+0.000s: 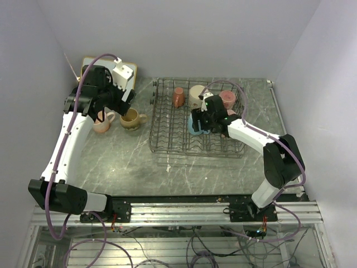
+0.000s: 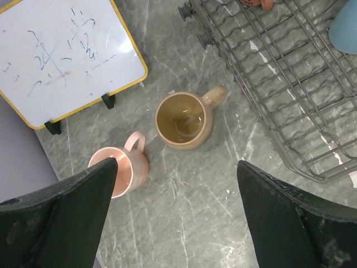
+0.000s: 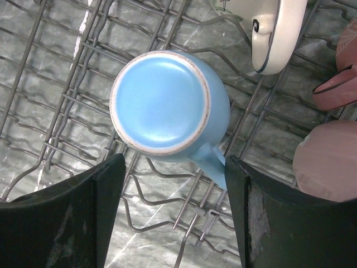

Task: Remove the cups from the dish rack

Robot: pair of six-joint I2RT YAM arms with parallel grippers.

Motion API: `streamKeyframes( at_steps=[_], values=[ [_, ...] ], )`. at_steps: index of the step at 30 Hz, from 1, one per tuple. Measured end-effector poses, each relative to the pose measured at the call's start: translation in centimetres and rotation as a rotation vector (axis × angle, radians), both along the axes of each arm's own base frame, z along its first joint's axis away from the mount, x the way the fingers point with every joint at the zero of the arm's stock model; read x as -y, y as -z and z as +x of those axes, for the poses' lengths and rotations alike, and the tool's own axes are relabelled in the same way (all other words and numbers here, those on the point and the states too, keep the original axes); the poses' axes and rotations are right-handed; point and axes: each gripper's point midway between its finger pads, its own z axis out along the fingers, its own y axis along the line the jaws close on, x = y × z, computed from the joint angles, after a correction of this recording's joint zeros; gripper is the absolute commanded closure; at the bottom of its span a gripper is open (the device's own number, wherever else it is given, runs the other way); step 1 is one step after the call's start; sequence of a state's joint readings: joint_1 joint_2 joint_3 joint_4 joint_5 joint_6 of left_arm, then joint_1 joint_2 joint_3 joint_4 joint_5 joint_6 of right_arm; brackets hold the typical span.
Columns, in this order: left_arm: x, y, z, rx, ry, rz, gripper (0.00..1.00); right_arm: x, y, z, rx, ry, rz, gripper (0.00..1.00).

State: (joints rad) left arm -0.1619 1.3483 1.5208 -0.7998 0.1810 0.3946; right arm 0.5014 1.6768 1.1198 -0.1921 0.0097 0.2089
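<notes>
Fingers (image 3: 72, 223) of your right claw (image 3: 174, 167) stand apart over the upturned blue cup (image 3: 164, 103) in the dish rack (image 3: 71, 96); square them on its body, off the handle (image 3: 215, 166), before closing.

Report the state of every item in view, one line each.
blue mug: upside down in the dish rack.
cream mug: in the dish rack.
salmon mug: in the dish rack.
rose mug: in the dish rack.
tan mug: upright on the table, empty.
pink mug: upright on the table.
whiteboard: scribbled on.
left pincer: open, empty.
right pincer: open over the blue mug.
</notes>
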Motion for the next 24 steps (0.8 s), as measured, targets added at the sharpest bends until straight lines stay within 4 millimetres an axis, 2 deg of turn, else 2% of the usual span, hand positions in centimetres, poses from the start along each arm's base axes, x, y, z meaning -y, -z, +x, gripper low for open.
streamKeyframes(
  at_steps=[11, 18, 21, 24],
  values=[
    [0.1, 0.6, -0.8, -0.018, -0.006, -0.017, 0.01, 1.0, 1.2, -0.7, -0.022, 0.067, -0.030, 0.38],
    [0.1, 0.8, -0.9, -0.024, -0.010, -0.021, 0.01, 1.1, 2.7, -1.7, -0.061, 0.033, -0.047, 0.40],
    [0.1, 0.8, -1.0, -0.023, -0.011, -0.024, 0.01, 1.0, 3.3, -1.8, -0.075, 0.006, -0.054, 0.44],
    [0.1, 0.6, -1.0, -0.019, -0.010, -0.024, 0.01, 1.0, 3.7, -1.9, -0.086, -0.009, -0.060, 0.53]
  ],
)
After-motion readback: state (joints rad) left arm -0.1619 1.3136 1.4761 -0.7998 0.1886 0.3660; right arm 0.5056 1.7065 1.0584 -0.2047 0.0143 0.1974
